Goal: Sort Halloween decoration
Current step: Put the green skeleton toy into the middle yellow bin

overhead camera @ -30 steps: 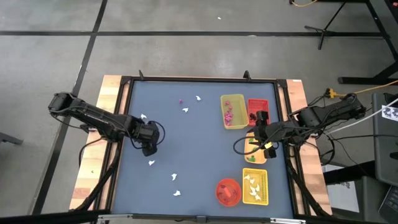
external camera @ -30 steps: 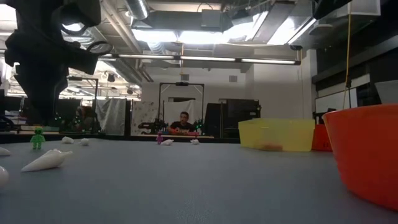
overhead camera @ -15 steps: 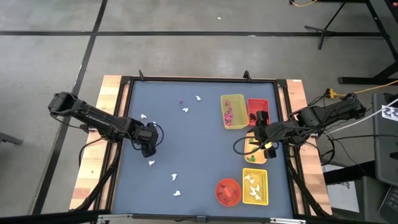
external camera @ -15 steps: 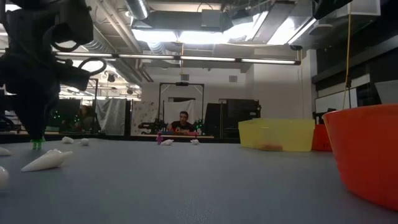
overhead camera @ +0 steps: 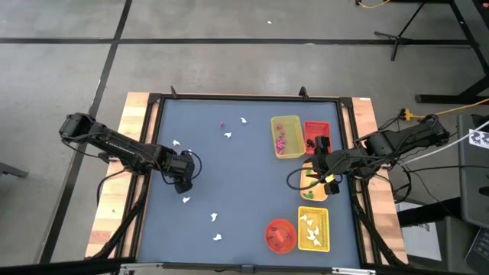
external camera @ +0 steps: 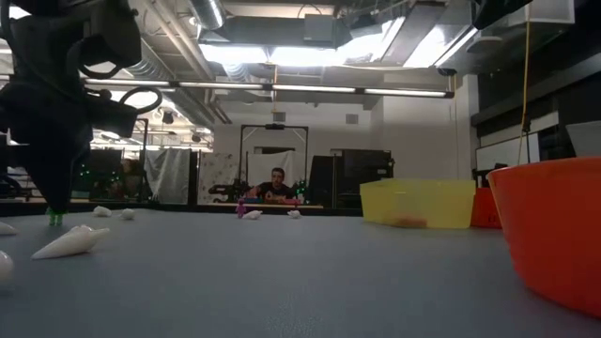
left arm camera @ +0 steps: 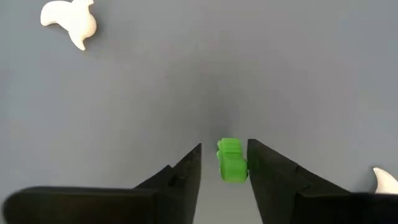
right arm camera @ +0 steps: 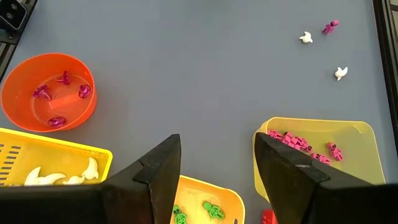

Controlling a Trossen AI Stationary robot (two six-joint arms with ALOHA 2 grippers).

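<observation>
Left wrist view is the only one that really shows it: little green figure sitting right between the left jaws.

From above, the left gripper [overhead camera: 183,182] just looks like a dark blob at the left-middle of the table [overhead camera: 244,198], and the green figure [left arm camera: 231,160] is hidden under it. In the wrist shot the jaws are spread, with a thin gap on each side of the figure, so it's between them but not pinched. Low view only catches a green sliver under the arm at far left. A white ghost [left arm camera: 68,18] lies well apart at the upper left of that wrist frame. The right gripper [overhead camera: 327,169] hangs over the trays at the right, jaws wide and holding nothing; its wrist view shows the orange bowl [right arm camera: 25,112] and the yellow tray [right arm camera: 354,149] holding pink bits.
</observation>
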